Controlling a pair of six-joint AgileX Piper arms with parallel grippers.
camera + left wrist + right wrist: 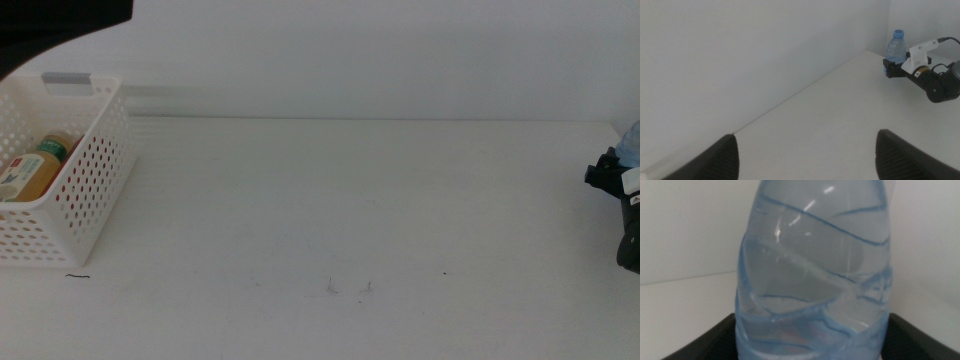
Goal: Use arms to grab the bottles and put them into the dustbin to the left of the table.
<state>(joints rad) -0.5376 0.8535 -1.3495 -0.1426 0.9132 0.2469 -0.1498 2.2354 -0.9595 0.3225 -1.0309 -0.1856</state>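
A wide white table (330, 220) fills the scene, bare apart from a few small dark marks near its front edge. At its far left stands the white basket (95, 180) with perforated sides and a grey strip on its rim. Inside it lies the yellow tea bottle (35, 170), tilted, its green neck band showing above the basket wall. No red can is clearly visible.

At the far right edge of the table, the right arm (935, 85) reaches in low, black with white plastic housing. Its right claw (895, 69) is at the small clear water bottle (895, 47), which stands upright on the table with its blue cap on top. In the right wrist view the water bottle fills the picture, sitting between the two dark jaws; whether the jaws already press its sides or only bracket it cannot be told.

The left claw (805, 155) hangs above the table's left part, jaws spread wide and holding nothing, looking across the table toward the water bottle.

The water bottle is thin, ribbed, see-through plastic and seems to hold some water, so it is likely light to moderate in weight, smooth and a little slippery, and its walls will give under a hard squeeze. The low body, where the ribs stiffen it, looks the best place to hold it.
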